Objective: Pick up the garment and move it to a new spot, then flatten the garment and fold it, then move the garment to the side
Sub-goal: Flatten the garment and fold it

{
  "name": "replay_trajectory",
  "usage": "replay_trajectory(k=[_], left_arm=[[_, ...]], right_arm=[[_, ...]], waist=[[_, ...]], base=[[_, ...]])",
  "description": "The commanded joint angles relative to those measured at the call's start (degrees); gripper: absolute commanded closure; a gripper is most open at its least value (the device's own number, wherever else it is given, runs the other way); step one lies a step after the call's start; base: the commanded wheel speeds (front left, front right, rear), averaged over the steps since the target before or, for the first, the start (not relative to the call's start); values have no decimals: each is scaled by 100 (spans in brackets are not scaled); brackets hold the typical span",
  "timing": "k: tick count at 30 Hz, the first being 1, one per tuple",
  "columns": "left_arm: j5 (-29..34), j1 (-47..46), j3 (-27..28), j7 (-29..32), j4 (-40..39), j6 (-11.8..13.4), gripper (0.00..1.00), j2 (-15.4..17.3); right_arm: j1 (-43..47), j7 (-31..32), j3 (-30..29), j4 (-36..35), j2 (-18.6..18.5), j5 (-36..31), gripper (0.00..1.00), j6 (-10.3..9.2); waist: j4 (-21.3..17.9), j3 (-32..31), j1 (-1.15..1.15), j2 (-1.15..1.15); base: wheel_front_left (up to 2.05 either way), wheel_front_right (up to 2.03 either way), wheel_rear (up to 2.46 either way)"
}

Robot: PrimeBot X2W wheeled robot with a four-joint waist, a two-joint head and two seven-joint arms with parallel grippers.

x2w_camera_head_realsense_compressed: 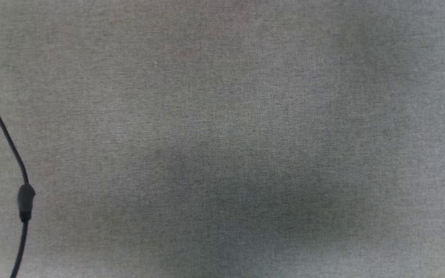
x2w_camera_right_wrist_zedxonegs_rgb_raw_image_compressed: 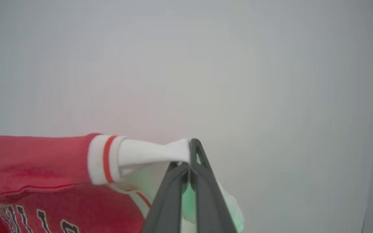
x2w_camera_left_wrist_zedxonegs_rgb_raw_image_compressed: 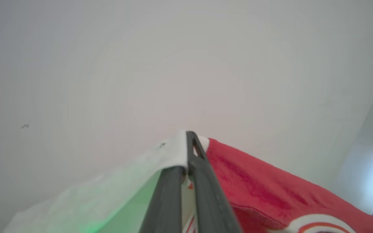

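The garment (x2w_camera_left_wrist_zedxonegs_rgb_raw_image_compressed: 257, 187) is bright red with white sleeve ends and a striped cuff. In the left wrist view my left gripper (x2w_camera_left_wrist_zedxonegs_rgb_raw_image_compressed: 186, 152) is shut on a white part of it, with red cloth hanging off to the right of the fingers. In the right wrist view my right gripper (x2w_camera_right_wrist_zedxonegs_rgb_raw_image_compressed: 189, 158) is shut on the white end of a sleeve, and the garment (x2w_camera_right_wrist_zedxonegs_rgb_raw_image_compressed: 37, 161) stretches away to the left with its red-and-white cuff and dark lettering showing. Both grippers point toward a plain pale wall.
The head view looks down on a flat grey fabric-covered surface (x2w_camera_head_realsense_compressed: 222, 139). A black cable (x2w_camera_head_realsense_compressed: 4, 133) with a dark lump on it runs along its left edge. A soft shadow lies over the lower middle.
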Motion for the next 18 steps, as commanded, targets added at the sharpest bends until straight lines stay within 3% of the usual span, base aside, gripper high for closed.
replay_trajectory(k=[1,5,7,13,18], left_arm=[[-110,30,32,-37,111,-33,100,-14],[-536,604,-102,317,-102,-59,100,-147],[-771,1210,-285,490,-498,-61,100,-24],[-1652,3534,-495,589,-1789,-64,100,392],[-2053,5198,-689,400,-2675,-64,100,684]], right_arm=[[-62,-161,51,199,-38,-31,100,-4],[351,-262,436,442,-153,208,100,-4],[751,-219,682,367,-261,476,100,-4],[2669,-57,1317,-514,-746,1347,100,-4],[4241,268,1336,-1373,-1076,1960,100,-4]], waist=[[50,-46,0,0],[136,-113,0,0],[169,-136,0,0],[182,-322,0,0],[220,-511,0,0]], base=[[0,0,0],[0,0,0],[0,0,0],[0,0,0],[0,0,0]])
